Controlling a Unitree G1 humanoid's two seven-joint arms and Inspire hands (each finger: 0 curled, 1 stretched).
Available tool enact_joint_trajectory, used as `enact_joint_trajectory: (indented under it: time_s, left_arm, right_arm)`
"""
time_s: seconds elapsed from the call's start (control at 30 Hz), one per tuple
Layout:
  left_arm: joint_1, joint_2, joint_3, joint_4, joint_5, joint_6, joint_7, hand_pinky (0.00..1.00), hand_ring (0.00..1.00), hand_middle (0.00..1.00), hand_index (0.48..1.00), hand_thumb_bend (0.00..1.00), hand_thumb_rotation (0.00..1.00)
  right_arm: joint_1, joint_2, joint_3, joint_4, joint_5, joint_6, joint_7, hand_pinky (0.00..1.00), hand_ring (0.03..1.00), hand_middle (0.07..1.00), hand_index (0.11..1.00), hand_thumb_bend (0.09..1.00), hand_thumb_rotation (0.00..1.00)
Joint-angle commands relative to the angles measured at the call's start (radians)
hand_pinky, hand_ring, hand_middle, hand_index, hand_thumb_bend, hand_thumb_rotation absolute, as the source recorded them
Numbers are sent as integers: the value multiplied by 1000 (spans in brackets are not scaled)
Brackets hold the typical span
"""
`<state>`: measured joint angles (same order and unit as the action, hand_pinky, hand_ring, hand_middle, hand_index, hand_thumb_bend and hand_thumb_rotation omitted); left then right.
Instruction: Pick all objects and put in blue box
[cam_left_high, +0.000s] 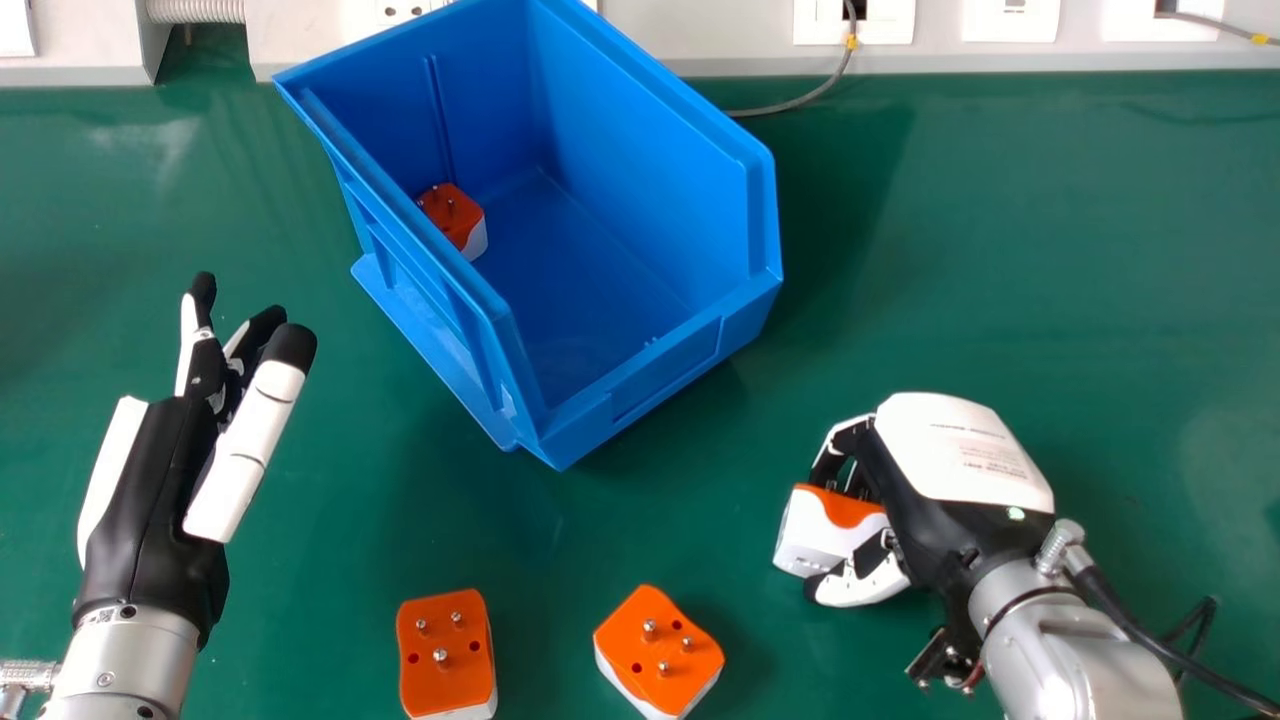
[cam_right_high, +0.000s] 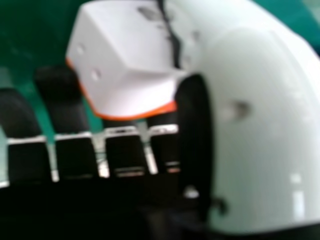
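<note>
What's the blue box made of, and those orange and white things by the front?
The blue box looks like hard, slightly shiny plastic: smooth walls, with ribs that seem molded in. The two orange and white plugs look like smooth plastic too, maybe a bit glossy. Their pins are probably metal, because they shine silvery.

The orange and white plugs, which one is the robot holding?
The plug farthest right in the head view, pinched in the right hand. Two others lie prongs-up on the green table; the fourth sits inside the blue box.
</note>
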<state>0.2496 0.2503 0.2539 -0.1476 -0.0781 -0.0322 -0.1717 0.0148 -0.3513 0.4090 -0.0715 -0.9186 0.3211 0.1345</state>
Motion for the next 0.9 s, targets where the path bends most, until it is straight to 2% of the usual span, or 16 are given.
enact_joint_trajectory:
  time_s: [0.0, 0.07, 0.13, 0.23, 0.27, 0.43, 0.6, 0.63, 0.7, 0.87]
  left_arm:
    - [-9, 10, 2, -9, 3, -11, 0, 910, 948, 950, 987, 734, 862]
    - [-9, 9, 2, -7, 4, -12, 1, 910, 948, 950, 987, 732, 862]
    - [-9, 9, 2, -8, 4, -10, 2, 911, 950, 951, 987, 731, 862]
    - [-8, 8, 2, -10, 4, -9, 3, 913, 952, 954, 987, 728, 862]
    - [-8, 7, 2, -10, 4, -9, 3, 914, 953, 954, 987, 728, 862]
    - [-10, 6, 2, -4, 0, -12, 1, 915, 954, 955, 987, 727, 862]
    - [-14, 5, 1, 2, -1, -14, 2, 916, 955, 956, 987, 725, 862]
    - [-15, 4, 1, 3, -1, -14, 2, 916, 955, 956, 987, 724, 862]
    - [-18, 4, -1, 4, 0, -14, 3, 916, 955, 956, 987, 724, 862]
    - [-26, 3, -5, 14, 7, -14, 7, 916, 955, 956, 987, 724, 862]
  right_arm:
    - [23, -7, -7, -50, -10, 2, -4, 371, 451, 525, 503, 494, 83]
    - [39, -6, -23, -88, -5, 11, -4, 396, 479, 543, 501, 492, 96]
    - [64, -4, -48, -147, 11, 16, -1, 366, 444, 522, 496, 490, 107]
    - [107, -5, -94, -243, 36, 15, -4, 212, 274, 367, 483, 488, 126]
    - [122, -2, -113, -278, 44, 14, -7, 184, 248, 343, 481, 487, 131]
    - [182, 27, -181, -436, 75, 17, -8, 139, 209, 303, 478, 486, 140]
    - [188, 45, -216, -528, 108, -46, -33, 159, 198, 277, 476, 486, 143]
    - [178, 44, -220, -536, 117, -66, -37, 208, 196, 259, 474, 486, 144]
    - [152, 40, -223, -542, 124, -100, -39, 222, 190, 241, 473, 486, 144]
    - [79, 55, -221, -519, 169, -174, -49, 312, 267, 301, 476, 487, 147]
